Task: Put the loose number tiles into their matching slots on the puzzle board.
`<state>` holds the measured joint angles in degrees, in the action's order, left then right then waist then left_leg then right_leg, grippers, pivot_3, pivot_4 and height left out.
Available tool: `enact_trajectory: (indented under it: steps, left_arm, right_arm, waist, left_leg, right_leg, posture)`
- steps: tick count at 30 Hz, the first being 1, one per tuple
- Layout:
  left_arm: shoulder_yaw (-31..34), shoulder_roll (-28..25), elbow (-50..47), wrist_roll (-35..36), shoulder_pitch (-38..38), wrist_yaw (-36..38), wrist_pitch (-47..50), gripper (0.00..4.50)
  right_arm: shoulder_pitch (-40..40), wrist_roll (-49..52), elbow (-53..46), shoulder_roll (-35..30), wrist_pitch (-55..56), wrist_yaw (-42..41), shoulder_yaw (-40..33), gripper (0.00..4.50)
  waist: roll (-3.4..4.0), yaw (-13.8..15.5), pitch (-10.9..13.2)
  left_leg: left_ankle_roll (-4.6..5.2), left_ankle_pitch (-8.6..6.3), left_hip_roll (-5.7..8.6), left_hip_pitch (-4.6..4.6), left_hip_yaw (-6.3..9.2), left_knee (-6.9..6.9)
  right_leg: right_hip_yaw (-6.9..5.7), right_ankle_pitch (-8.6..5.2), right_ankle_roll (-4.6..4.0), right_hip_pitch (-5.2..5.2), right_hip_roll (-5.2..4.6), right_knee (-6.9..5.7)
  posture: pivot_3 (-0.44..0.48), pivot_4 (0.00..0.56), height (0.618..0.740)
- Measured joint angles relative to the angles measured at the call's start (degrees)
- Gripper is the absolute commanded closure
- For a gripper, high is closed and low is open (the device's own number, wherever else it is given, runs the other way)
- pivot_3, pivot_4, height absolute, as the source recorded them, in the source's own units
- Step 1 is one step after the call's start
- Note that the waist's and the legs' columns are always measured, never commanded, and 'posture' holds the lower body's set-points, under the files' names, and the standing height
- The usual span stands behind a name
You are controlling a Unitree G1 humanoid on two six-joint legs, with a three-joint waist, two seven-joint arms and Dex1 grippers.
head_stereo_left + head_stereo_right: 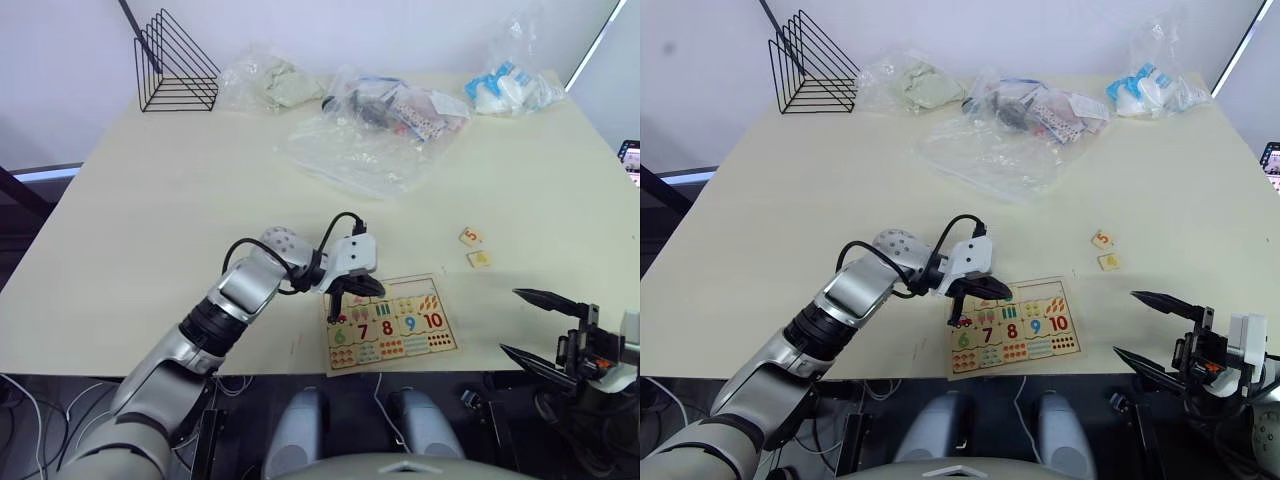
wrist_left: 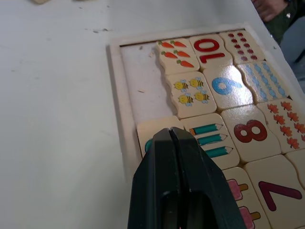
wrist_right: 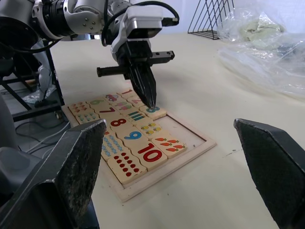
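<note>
On the puzzle board point(image 1: 443, 345), the shut left gripper point(image 1: 345, 300) pressed a tile; two loose tiles point(image 1: 470, 236) lay far right, nearer the open right gripper point(image 1: 540, 325).

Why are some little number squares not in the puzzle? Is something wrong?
Two loose number tiles lie on the table, apart from the puzzle board. The board's empty slots wait for them. The shut left gripper presses a third tile into the row.
</note>
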<state>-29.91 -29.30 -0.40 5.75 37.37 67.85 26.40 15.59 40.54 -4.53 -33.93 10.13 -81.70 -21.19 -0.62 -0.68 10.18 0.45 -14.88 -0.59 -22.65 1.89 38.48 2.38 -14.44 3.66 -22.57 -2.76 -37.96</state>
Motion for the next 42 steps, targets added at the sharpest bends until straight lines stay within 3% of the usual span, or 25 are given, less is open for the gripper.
enact_trajectory:
  steps: [15, 25, 36, 37, 38, 42]
  left_arm:
    - [1.03, 1.03, 0.36, -0.79, -0.96, -0.03, -1.05, 4.49]
    - [12.57, 2.6, -1.48, 6.62, -4.52, -3.75, 0.12, 4.49]
    - [25.87, 1.81, -2.65, 13.49, -13.63, -7.51, -5.43, 4.49]
    - [28.14, 1.49, -2.64, 14.3, -15.39, -8.32, -5.64, 3.86]
    - [28.71, 1.26, -2.64, 14.46, -15.88, -8.47, -5.64, 3.72]
    - [34.34, -0.57, -3.14, 16.66, -22.09, -9.51, -7.53, 1.95]
  right_arm:
    - [0.34, -0.01, -0.03, -0.01, -0.04, 1.52, -0.02, 0.0]
    - [0.33, -2.57, -0.14, 1.29, -1.15, 10.83, -0.07, 0.0]
    - [0.62, -6.44, -0.1, 1.26, -2.52, 20.63, -1.61, 0.0]
    - [1.13, -6.74, -0.07, 1.25, -2.64, 21.61, -2.26, 0.0]
    - [1.26, -6.83, -0.02, 1.25, -2.66, 21.91, -2.46, 0.0]
    - [1.56, -8.45, 1.66, 1.31, -1.94, 24.63, -4.49, 0.0]
  waist:
    - [0.01, 0.01, -0.01]
    - [0.02, -0.06, -0.02]
    - [0.03, 0.01, -0.02]
    - [0.03, -0.07, -0.02]
    - [0.03, -0.07, -0.02]
    - [0.03, -0.17, -0.03]
  left_leg:
    - [0.0, 0.0, 0.0, 0.01, 0.0, 0.0]
    - [0.0, 0.0, -0.01, 0.01, 0.02, 0.0]
    - [0.17, 0.1, -0.02, -0.09, -0.11, 0.0]
    - [0.25, 0.15, -0.02, -0.11, -0.24, -0.02]
    - [0.3, 0.17, -0.02, -0.13, -0.29, -0.02]
    - [0.43, 0.25, -0.03, -0.14, -0.55, -0.05]
  right_leg:
    - [0.0, 0.0, 0.0, 0.0, 0.0, -0.01]
    - [-0.01, 0.0, -0.01, -0.01, -0.01, -0.02]
    - [0.05, -0.01, -0.03, 0.06, 0.06, -0.03]
    - [0.08, -0.01, -0.03, 0.07, 0.08, -0.04]
    - [0.09, -0.01, -0.04, 0.08, 0.11, -0.03]
    - [0.17, -0.04, -0.09, 0.13, 0.19, -0.03]
  posture:
    - [0.0, 0.15, 0.74]
    - [0.0, 0.15, 0.74]
    - [0.0, 0.15, 0.74]
    - [0.0, 0.15, 0.74]
    - [0.0, 0.15, 0.74]
    - [0.0, 0.15, 0.74]
